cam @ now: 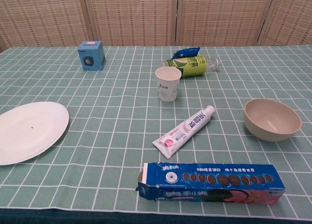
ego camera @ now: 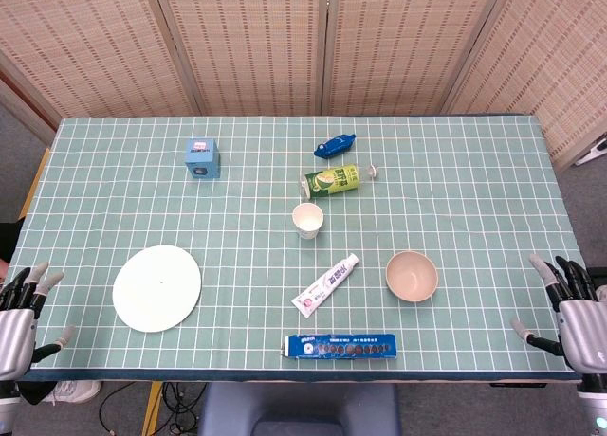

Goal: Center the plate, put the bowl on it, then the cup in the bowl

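Both hands empty, fingers spread: left hand (ego camera: 21,308) and right hand (ego camera: 569,308) at bench (ego camera: 474,161) edges. Plate (ego camera: 156,287) off-centre left, so prob. first move; bowl (ego camera: 412,275) right, cup (ego camera: 307,219) upright mid-bench.

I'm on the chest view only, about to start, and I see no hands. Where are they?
Observer: Left hand hangs off the table's near left corner, fingers apart, holding nothing.
Operator: And the right?
Observer: Right hand sits at the near right corner, also empty.
Operator: Is the plate's left edge clear of the table edge?
Observer: Yes, the whole plate lies on the cloth, inside the edge.
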